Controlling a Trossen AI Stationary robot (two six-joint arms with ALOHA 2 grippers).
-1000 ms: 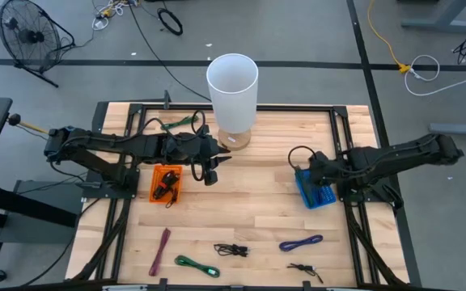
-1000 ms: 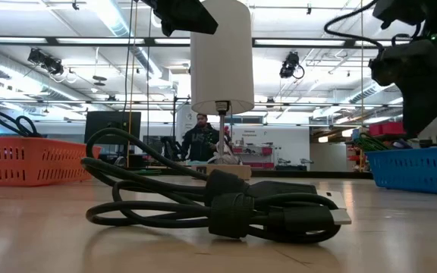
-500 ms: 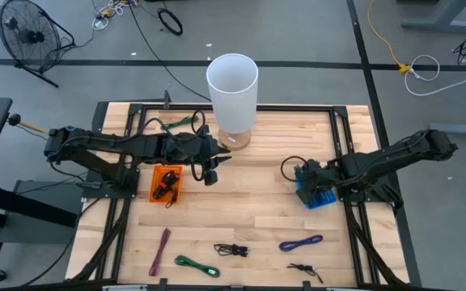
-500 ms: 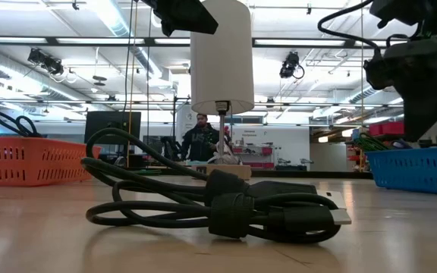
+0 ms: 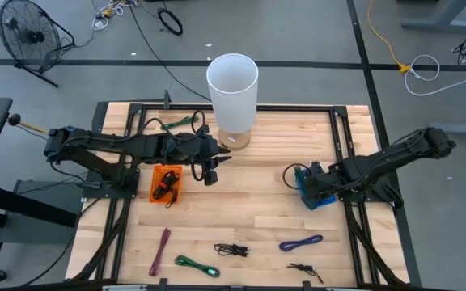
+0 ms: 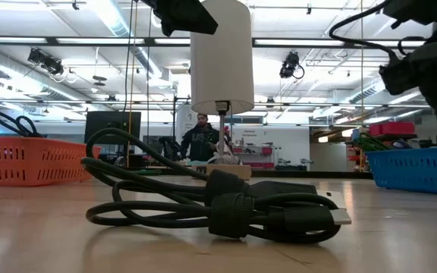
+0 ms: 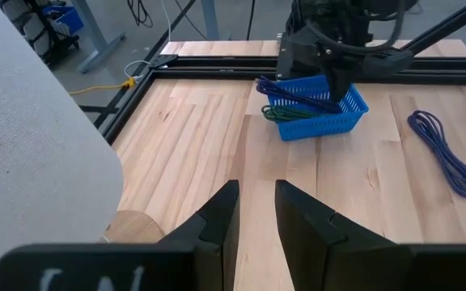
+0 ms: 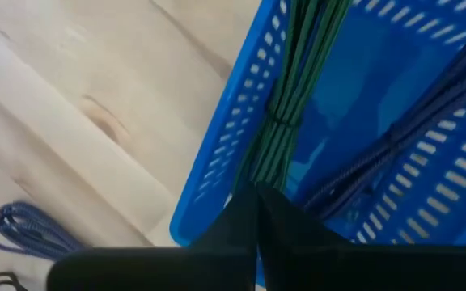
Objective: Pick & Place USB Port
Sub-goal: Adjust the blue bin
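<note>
a: cables, item one. green cable point(image 8: 298, 89) and a dark blue one point(image 8: 395, 145) lie in the blue basket point(image 5: 315, 196) at the right side of the table point(image 5: 257, 210); the green one hangs over the basket's near rim.

b: right gripper point(image 8: 256, 212)?

a: fingers pressed together, low over that rim, right at the green cable. whether the cable is pinched between them, cannot tell. judged step: a grip on the basket's rim, to turn the basket straight.

b: left gripper point(image 7: 255, 214)?

a: fingers a narrow gap apart, nothing between them. it hangs by the white cylinder point(image 5: 232, 87), next to the orange basket point(image 5: 167, 183), which holds a black cable.

b: items left on the table?

a: front strip: maroon cable point(image 5: 160, 250), green cable coil point(image 5: 196, 265), black cable point(image 5: 231, 250), purple cable point(image 5: 301, 242), small black cable point(image 5: 304, 269).

b: next move calls for?

a: by judgement, staying shut at the basket wall and turning the basket straight, then letting go.

b: room?

a: bare wood between the two baskets and ahead of the blue one. the basket sits near the table's right rail, so little margin on that side.
</note>
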